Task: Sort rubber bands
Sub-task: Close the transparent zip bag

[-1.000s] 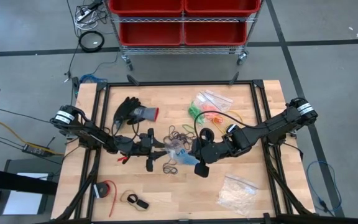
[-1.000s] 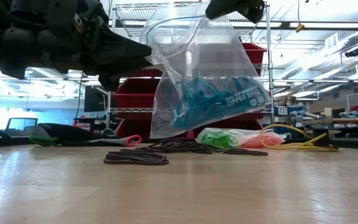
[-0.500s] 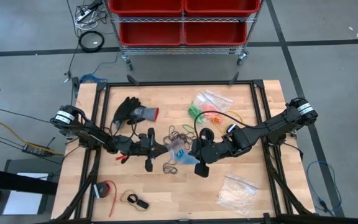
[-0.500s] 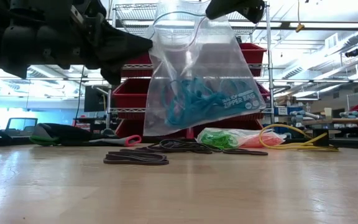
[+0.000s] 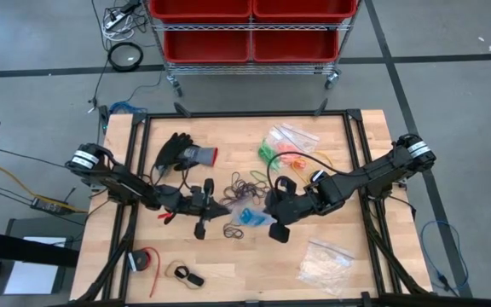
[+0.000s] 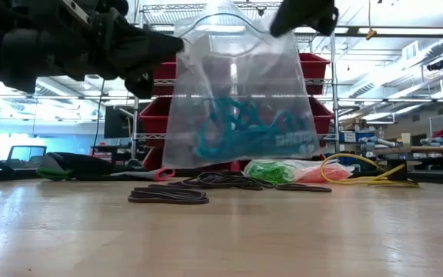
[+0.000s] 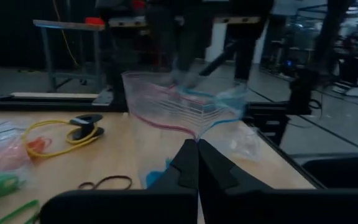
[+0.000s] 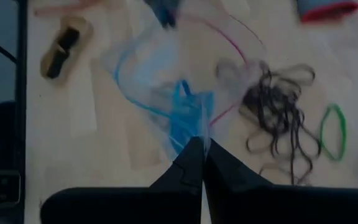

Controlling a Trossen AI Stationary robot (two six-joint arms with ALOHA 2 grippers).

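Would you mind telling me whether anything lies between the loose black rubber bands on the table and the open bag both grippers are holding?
Nothing visible: the black rubber bands lie beneath and around the bag, which hangs open above the table.

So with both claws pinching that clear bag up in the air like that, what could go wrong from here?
1. The left gripper and right gripper each pinch only a thin edge of the zipper bag; it may slip free.
2. If the bag tips, the blue rubber bands inside could spill out.
3. Lowered, it might scatter the black rubber bands lying on the table.

No readable text; only blurred, illegible white print on the clear bag [image 6: 237, 100].
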